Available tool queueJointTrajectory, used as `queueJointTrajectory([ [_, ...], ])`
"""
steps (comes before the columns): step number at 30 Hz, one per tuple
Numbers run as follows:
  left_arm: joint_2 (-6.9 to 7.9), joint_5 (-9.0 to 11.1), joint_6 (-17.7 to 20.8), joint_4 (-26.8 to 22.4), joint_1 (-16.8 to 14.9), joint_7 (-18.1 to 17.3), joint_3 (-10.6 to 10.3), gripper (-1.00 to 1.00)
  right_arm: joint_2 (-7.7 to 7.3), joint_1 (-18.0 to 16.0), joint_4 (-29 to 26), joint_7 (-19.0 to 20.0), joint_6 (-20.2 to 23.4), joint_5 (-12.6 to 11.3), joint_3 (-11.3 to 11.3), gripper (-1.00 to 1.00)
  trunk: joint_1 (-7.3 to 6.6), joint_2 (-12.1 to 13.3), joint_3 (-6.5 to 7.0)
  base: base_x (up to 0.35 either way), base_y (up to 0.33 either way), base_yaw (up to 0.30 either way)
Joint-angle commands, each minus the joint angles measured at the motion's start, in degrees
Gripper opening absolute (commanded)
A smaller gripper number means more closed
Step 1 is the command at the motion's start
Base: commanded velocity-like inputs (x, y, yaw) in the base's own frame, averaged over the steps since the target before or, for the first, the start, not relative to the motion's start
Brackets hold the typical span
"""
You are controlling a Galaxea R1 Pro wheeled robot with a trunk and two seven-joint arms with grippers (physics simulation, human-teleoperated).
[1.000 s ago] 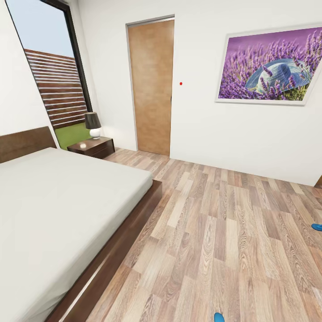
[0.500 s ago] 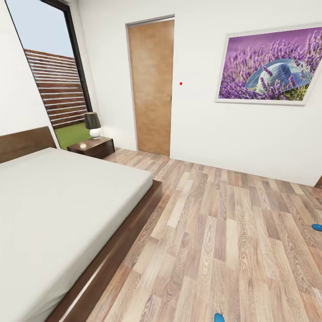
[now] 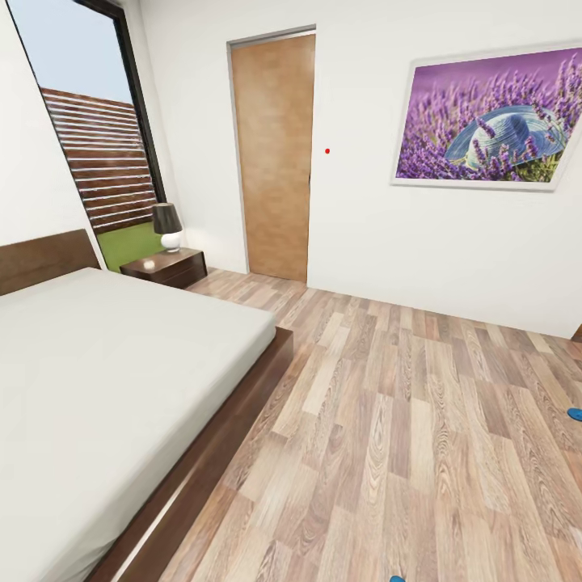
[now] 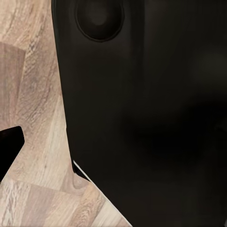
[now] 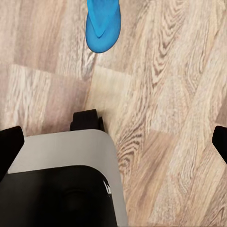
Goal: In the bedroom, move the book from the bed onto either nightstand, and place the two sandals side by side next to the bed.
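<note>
So the head view has slid a tiny bit since a second ago: both blue sandals sit closer to the frame edges. One sandal (image 3: 575,414) is a sliver at the right edge, the other sandal (image 3: 397,579) barely peeks in at the bottom edge. The whole picture shifted with them, so that's the camera moving, not the sandals.

The bed (image 3: 105,380) takes up the lower left, its off-white mattress bare as far as I can see. No book on the part that shows, so it's presumably further up the bed, out of frame. The nightstand (image 3: 166,265) is in the upper left beside the headboard, with a little lamp (image 3: 168,225) on it.

The right wrist view has a blue sandal (image 5: 103,23) lying flat on the wood floor (image 5: 170,94) just beyond the robot's base. Right claw tips sit far apart at the frame's sides, holding nothing. Left claw: can't tell, mostly dark robot body in that view.

My guess is that it's still positioning and nothing has been moved yet.
</note>
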Motion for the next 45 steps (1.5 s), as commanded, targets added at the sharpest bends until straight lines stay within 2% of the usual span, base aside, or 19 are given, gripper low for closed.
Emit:
queueJointTrajectory([
  [1,0.01,-0.07,-0.16,-0.03,0.01,0.03,-0.12,1.00,0.02,0.00,-0.11,-0.01,-0.10,-0.04,-0.24,1.00,0.00,-0.02,-0.05,0.015,0.000,0.000],
  [11,0.06,-0.09,-0.17,-0.07,0.00,0.10,-0.18,1.00,0.09,-0.01,-0.10,0.29,-1.36,-0.19,-0.30,1.00,0.00,-0.02,-0.54,0.008,0.000,0.000],
  [34,0.31,-0.10,-0.39,-0.03,0.03,0.11,-0.20,1.00,-0.15,-0.02,-0.13,0.49,-1.69,-0.24,-0.41,1.00,0.00,-0.02,-2.61,0.000,0.000,0.000],
  [45,0.27,-0.10,-0.75,-0.03,0.03,0.13,-0.24,1.00,-0.16,-0.02,-0.26,0.61,-1.39,-0.14,-0.47,1.00,0.00,-0.02,-2.90,0.028,0.000,0.000],
])
